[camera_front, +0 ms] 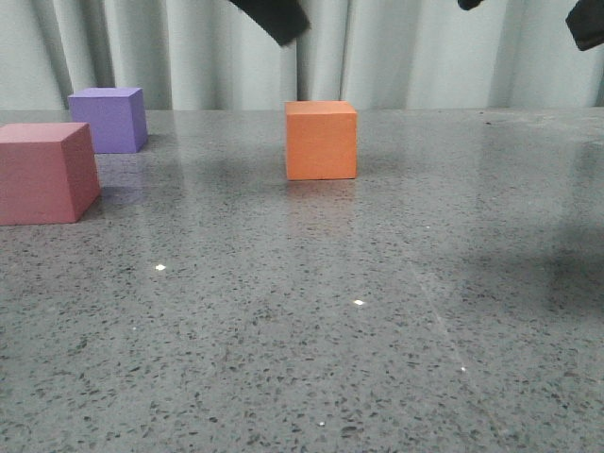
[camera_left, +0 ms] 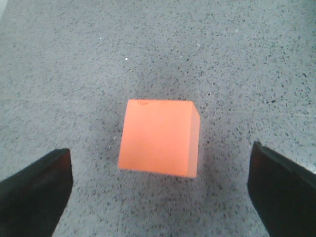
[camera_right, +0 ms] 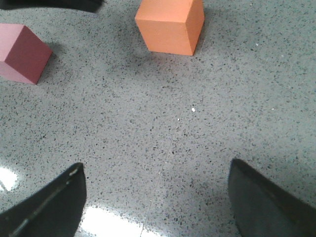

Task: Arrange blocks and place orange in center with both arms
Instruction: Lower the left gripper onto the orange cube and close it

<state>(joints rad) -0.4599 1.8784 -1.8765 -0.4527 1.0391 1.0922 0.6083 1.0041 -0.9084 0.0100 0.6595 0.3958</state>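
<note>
The orange cube (camera_front: 321, 140) stands on the grey speckled table near the middle, farther back. The pink cube (camera_front: 45, 173) sits at the left edge, and the purple cube (camera_front: 109, 118) is behind it. My left gripper (camera_left: 159, 190) hangs open above the orange cube (camera_left: 159, 137), its dark fingers (camera_left: 34, 195) wide apart and touching nothing; in the front view only a black part (camera_front: 272, 17) of it shows at the top. My right gripper (camera_right: 157, 197) is open over bare table, with the orange cube (camera_right: 170, 24) and pink cube (camera_right: 22, 53) ahead of it.
A pale curtain (camera_front: 425, 52) closes off the back of the table. A black part of the right arm (camera_front: 587, 24) shows at the top right corner. Bright light spots (camera_front: 359, 302) reflect on the glossy table surface.
</note>
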